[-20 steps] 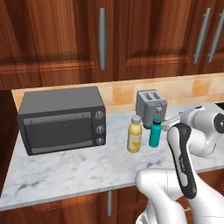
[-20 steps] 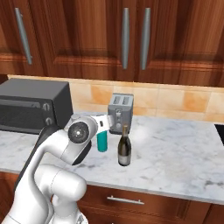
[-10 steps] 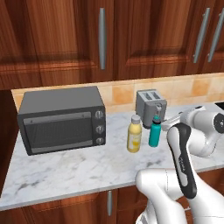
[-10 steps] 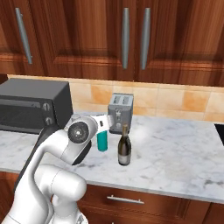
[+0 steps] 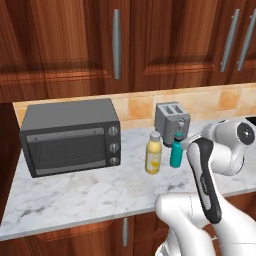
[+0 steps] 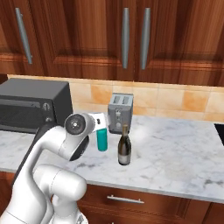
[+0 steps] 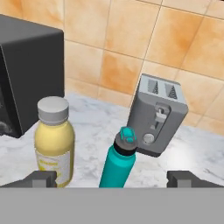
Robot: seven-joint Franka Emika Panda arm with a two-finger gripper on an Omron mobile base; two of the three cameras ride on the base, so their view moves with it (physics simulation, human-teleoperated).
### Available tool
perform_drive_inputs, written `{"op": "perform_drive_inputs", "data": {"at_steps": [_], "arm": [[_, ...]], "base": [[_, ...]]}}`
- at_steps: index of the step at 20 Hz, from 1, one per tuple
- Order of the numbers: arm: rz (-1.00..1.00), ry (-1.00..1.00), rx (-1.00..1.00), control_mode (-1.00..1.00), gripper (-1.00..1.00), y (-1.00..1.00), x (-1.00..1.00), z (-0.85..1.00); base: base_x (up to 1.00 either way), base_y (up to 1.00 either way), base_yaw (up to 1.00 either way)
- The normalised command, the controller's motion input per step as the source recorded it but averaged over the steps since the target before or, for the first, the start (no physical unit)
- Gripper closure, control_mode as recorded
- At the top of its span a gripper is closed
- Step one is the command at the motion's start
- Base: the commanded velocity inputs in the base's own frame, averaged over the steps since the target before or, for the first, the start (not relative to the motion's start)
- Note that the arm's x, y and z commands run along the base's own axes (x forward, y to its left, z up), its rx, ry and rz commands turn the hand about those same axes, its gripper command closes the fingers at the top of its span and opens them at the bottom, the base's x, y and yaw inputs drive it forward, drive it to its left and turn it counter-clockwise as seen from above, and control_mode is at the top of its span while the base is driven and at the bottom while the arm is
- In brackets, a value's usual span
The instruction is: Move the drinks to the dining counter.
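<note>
The claw (image 7: 112, 178) is spread open, its two dark tips wide apart, holding nothing. Between and just ahead of them stands the slim teal bottle (image 7: 119, 162), smooth with a dark cap. Left of it is the rounded yellow bottle (image 7: 54, 142); behind, a boxy grey metal toaster (image 7: 158, 114). A dark glass wine bottle (image 6: 124, 146) stands off to the right on the marble worktop (image 6: 175, 157).

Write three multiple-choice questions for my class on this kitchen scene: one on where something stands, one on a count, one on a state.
1. Where does the teal bottle stand?
A. in front of the toaster
B. on top of the toaster oven
C. in a sink

2. How many slots does the toaster have?
A. one
B. two
C. four

3. How is the gripper?
A. shut on the yellow bottle
B. shut on the wine bottle
C. open

Answers: 1 A, the hand view shows it just before the toaster; 2 B, two slots show on top; 3 C, its fingertips stand wide apart either side of the teal bottle.
</note>
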Motion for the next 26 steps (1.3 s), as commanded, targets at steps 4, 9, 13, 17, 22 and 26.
{"op": "perform_drive_inputs", "data": {"at_steps": [4,9,13,17,22,26], "arm": [[0.00,0.02,0.00,-1.00,-1.00,0.03,-0.05,0.00],[0.00,0.00,0.00,-1.00,-1.00,-0.01,-0.19,0.00],[-0.01,0.01,0.00,-1.00,-1.00,-0.10,-0.25,0.00],[-0.11,0.11,0.00,-1.00,-1.00,-0.15,-0.08,0.01],[-0.17,0.10,0.00,-1.00,-1.00,-0.22,0.00,0.01],[-0.12,0.00,0.00,-1.00,-1.00,-0.41,-0.03,0.00]], "base": [[0.00,0.00,0.00],[0.00,0.00,0.00],[0.00,0.00,0.00],[0.00,0.00,0.00],[0.00,0.00,0.00],[0.00,0.00,0.00]]}}
